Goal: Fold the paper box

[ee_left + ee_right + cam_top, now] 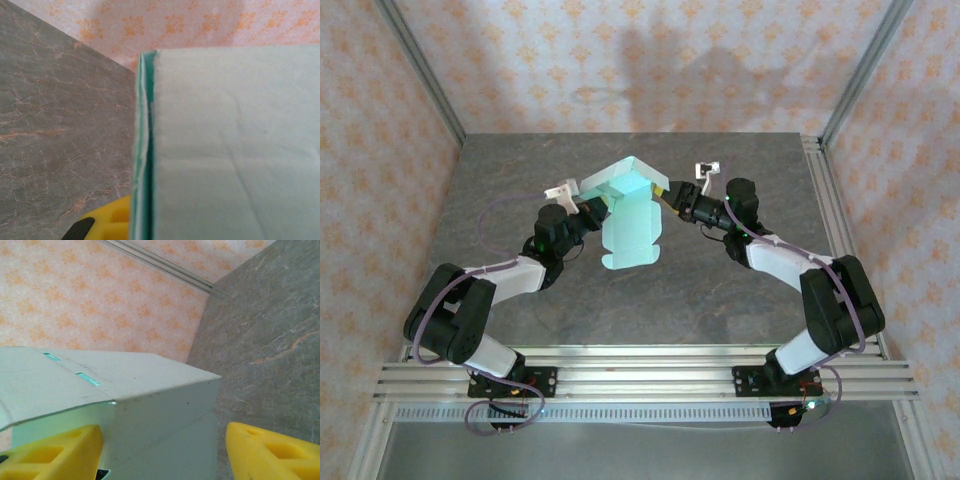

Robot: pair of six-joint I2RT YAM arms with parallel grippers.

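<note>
The left pincer (590, 207), clamped on the paper box (632, 230) at its left edge, apparently steadies it while the open right pincer (668, 195) straddles its right corner for folding.

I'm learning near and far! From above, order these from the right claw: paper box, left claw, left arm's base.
1. paper box: middle, right beside it.
2. left claw: box's far side.
3. left arm's base: far bottom left.

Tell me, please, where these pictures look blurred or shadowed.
Top external: sharp, with soft shadows on the back wall above the box. Left wrist: the box is close and soft, the table crisper. Right wrist: the yellow fingers are blurred.
</note>
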